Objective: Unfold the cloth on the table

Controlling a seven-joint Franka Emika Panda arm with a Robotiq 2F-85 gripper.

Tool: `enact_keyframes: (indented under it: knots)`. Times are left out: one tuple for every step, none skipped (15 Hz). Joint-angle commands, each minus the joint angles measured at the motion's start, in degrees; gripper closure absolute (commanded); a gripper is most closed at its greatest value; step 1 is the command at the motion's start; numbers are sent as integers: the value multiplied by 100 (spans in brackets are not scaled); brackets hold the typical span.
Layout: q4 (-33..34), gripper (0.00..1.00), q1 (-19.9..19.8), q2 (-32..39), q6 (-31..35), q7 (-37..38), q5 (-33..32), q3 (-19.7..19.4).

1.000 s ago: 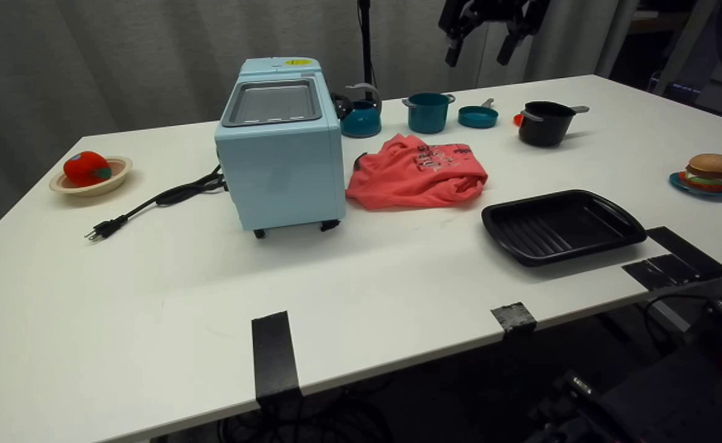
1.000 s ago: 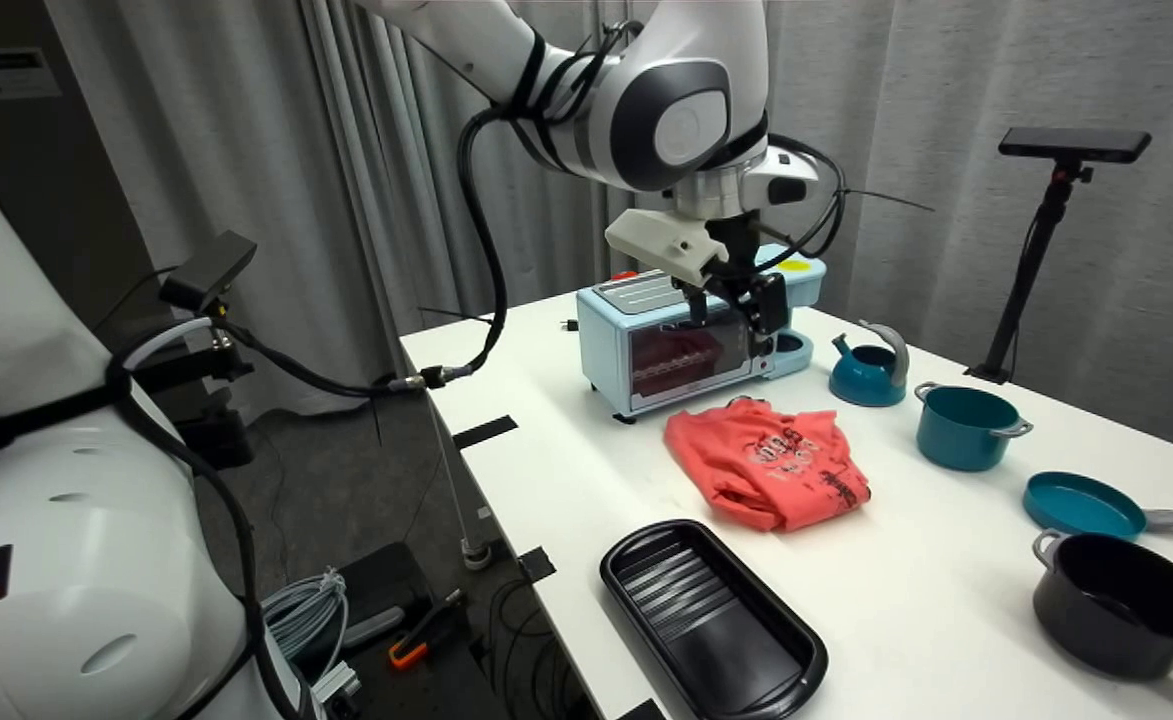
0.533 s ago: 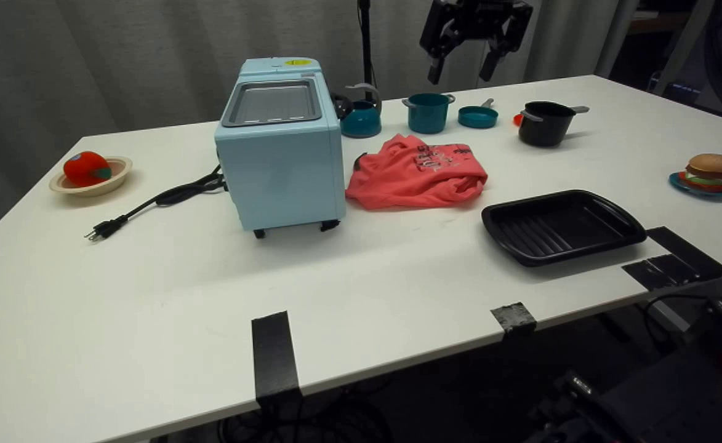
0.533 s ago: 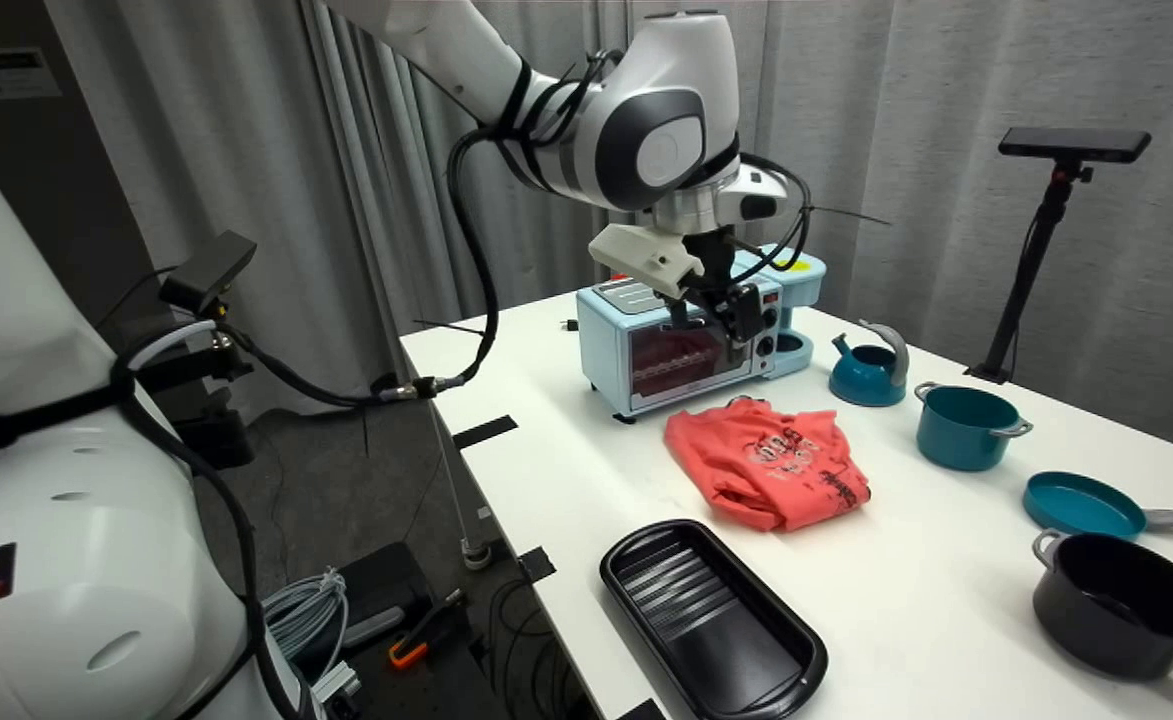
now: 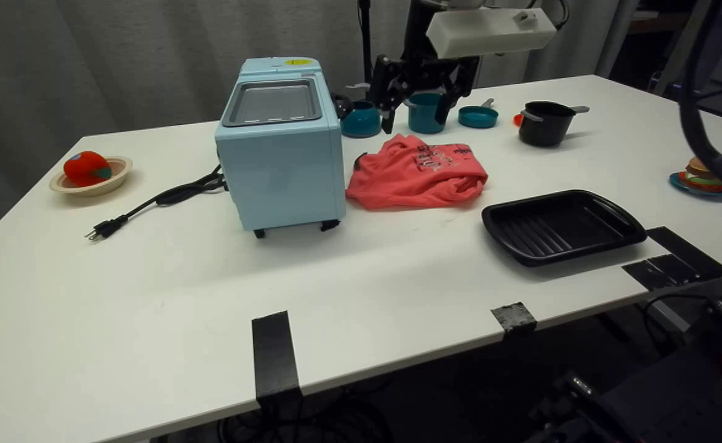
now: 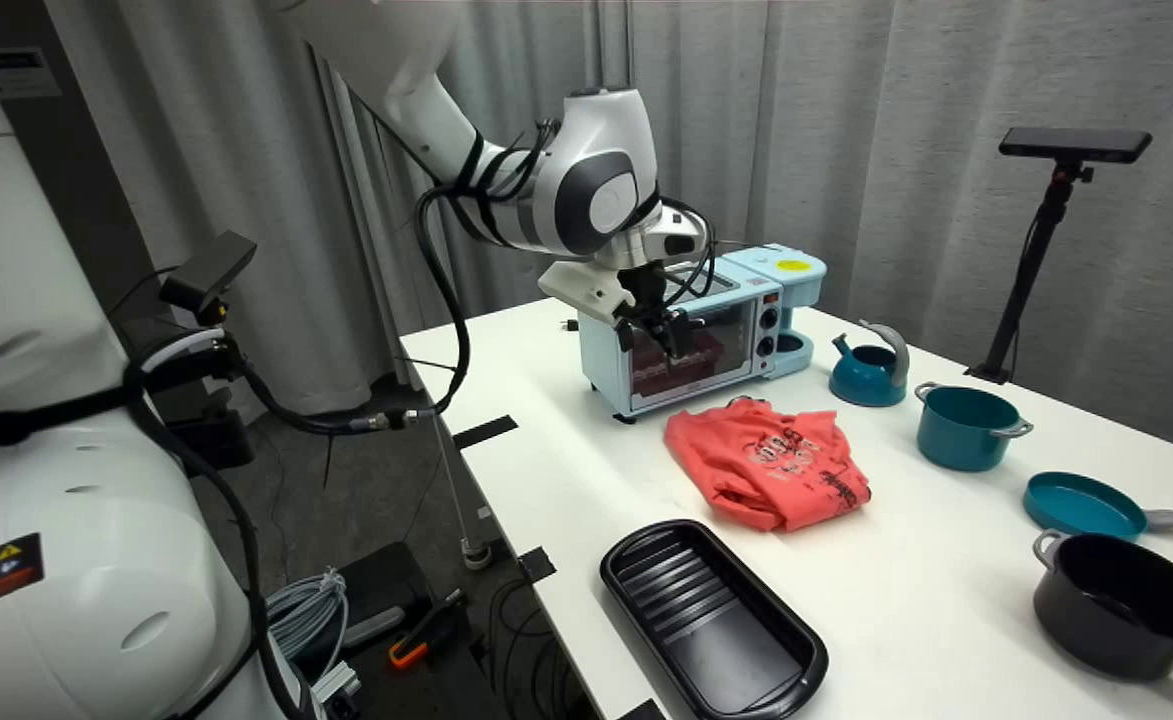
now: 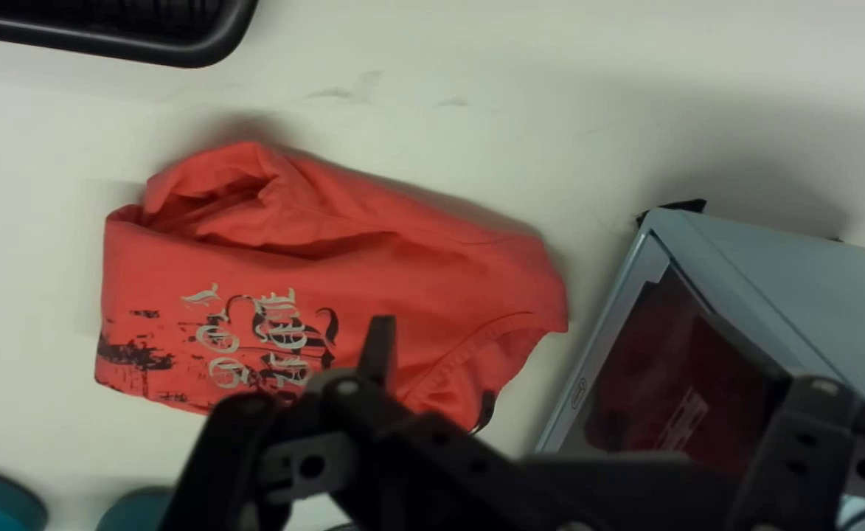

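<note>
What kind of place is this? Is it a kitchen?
Probably a robot lab rather than a kitchen: a robot arm reaches over the table, gray curtains hang behind it, and black tape sticks to its edge.

Place: the room was, by its equipment, a robotics laboratory.
Robot arm [image 6: 586, 195]: white and jointed, it reached over the counter [image 6: 566, 460], a black cable [image 6: 463, 345] looped beside it.
White casing [image 6: 96, 540]: it bore a warning label [image 6: 11, 567] with yellow and red marks.
Camera-like bar [image 6: 1074, 145]: it topped a black stand [image 6: 1034, 255] at the counter's far edge.
Coiled cable [image 6: 304, 605]: grey, it lay low down, beside the counter.
Black tape [image 6: 485, 432]: its patches were stuck along the counter's edge.
Curtains [image 6: 966, 200]: grey, they hung across the background in both exterior views.
Toaster oven [image 5: 284, 175]: it shared the counter with a kettle [image 6: 864, 380], a teal pot [image 6: 968, 435] and a toy-like burger [image 5: 699, 179], kitchen goods inside a laboratory.
</note>
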Motion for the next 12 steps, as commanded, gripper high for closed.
enact_keyframes:
  knots:
    - [7, 0, 94, 330, 223, 762, -921, -119]
    - [18, 0, 110, 432, 217, 980, -1173, -172]
    - [44, 0, 142, 544, 205, 1197, -1404, -223]
    - [80, 0, 178, 672, 208, 1436, -1619, -283]
    - [128, 0, 224, 791, 195, 1660, -1803, -344]
    - [190, 0, 278, 941, 204, 1878, -1958, -411]
    - [281, 0, 340, 1094, 217, 2094, -2090, -486]
    - [373, 0, 407, 1236, 216, 2273, -2175, -554]
    - [487, 0, 489, 1397, 230, 2466, -2256, -634]
    - [631, 0, 573, 1574, 227, 2641, -2313, -718]
    - [768, 0, 664, 1732, 210, 2798, -2345, -802]
    - [927, 0, 753, 1904, 200, 2947, -2359, -891]
